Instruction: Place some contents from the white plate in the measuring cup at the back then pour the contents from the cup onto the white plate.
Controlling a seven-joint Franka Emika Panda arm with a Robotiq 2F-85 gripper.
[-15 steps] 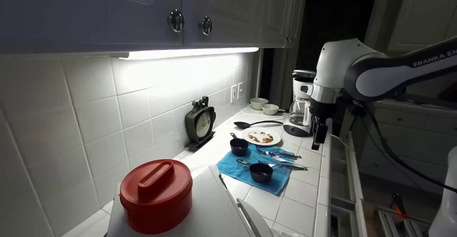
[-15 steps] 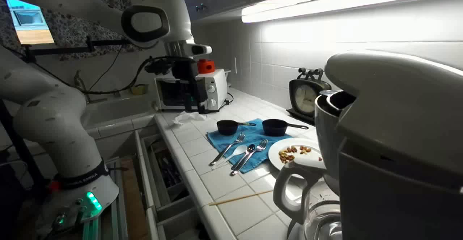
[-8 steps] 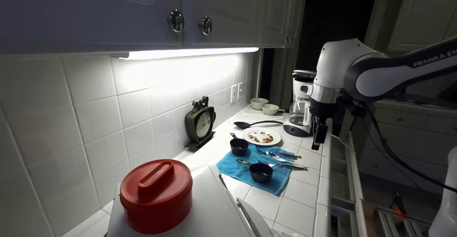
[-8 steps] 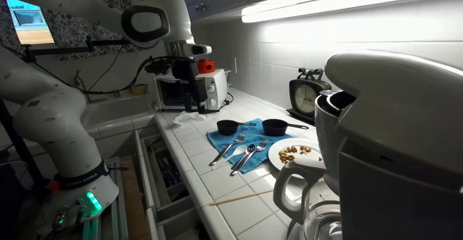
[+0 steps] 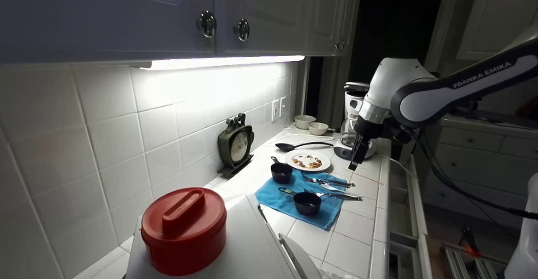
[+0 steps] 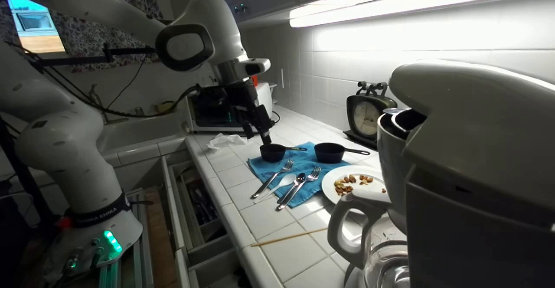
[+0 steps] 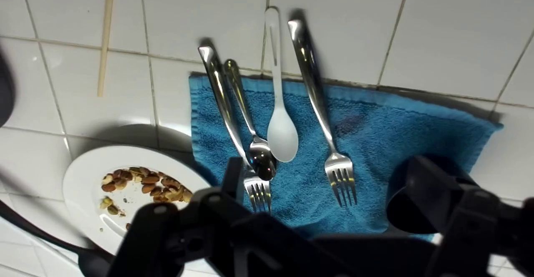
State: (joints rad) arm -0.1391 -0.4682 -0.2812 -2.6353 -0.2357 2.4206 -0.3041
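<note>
The white plate [image 6: 328, 188] lies on the counter beside the blue cloth, in both exterior views and at the left of the wrist view [image 7: 77, 181]. Its contents, small brown nuts [image 7: 167, 187], lie on its face. Two black measuring cups stand on the cloth: one nearer the wall [image 5: 281, 173], one nearer the toaster oven [image 5: 307, 203], handles toward the wall side. The latter also shows at the right of the wrist view [image 7: 406, 212], partly hidden by a finger. My gripper [image 7: 331, 179] is open, empty and tilted above the cloth; it also shows in an exterior view [image 6: 258, 138].
Forks [image 7: 340, 172], a metal spoon and a white spoon [image 7: 283, 135] lie on the blue cloth [image 7: 375, 143]. A coffee maker [image 5: 357, 119], scale [image 5: 236, 144], black serving spoon [image 5: 290, 146] and wooden stick [image 6: 288, 237] are around. Drawers [image 6: 201, 249] stand open below the counter edge.
During the last half second my gripper has tilted and moved from its hanging pose over the counter edge inward toward the cloth. Plate, nuts, cups and cutlery have not moved.
</note>
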